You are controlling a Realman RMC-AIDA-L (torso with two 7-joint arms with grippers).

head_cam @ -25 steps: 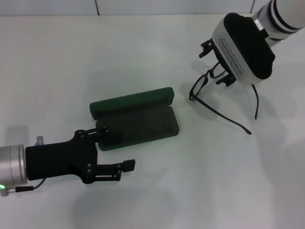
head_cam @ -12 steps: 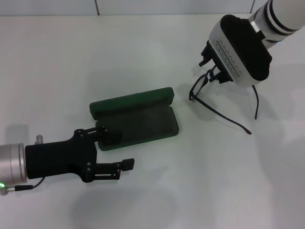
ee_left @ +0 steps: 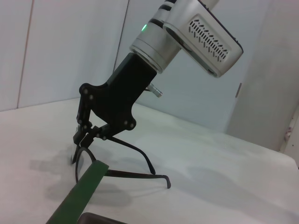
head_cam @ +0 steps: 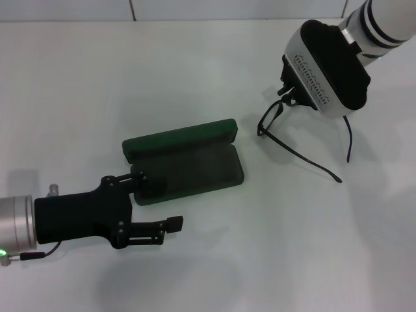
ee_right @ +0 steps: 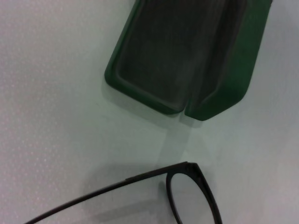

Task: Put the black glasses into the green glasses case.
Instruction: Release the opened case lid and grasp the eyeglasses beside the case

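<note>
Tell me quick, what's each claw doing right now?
Left gripper: open, holding nothing, by the case.
Right gripper: closing on the glasses.

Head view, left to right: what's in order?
left gripper → green glasses case → black glasses → right gripper, closing on the glasses' frame.

The head camera looks down from above on the white table, wide enough to take in both arms; the left wrist camera sits low near the tabletop, facing across it toward the right gripper; the right wrist camera looks down closely; all three share the green glasses case and black glasses.
</note>
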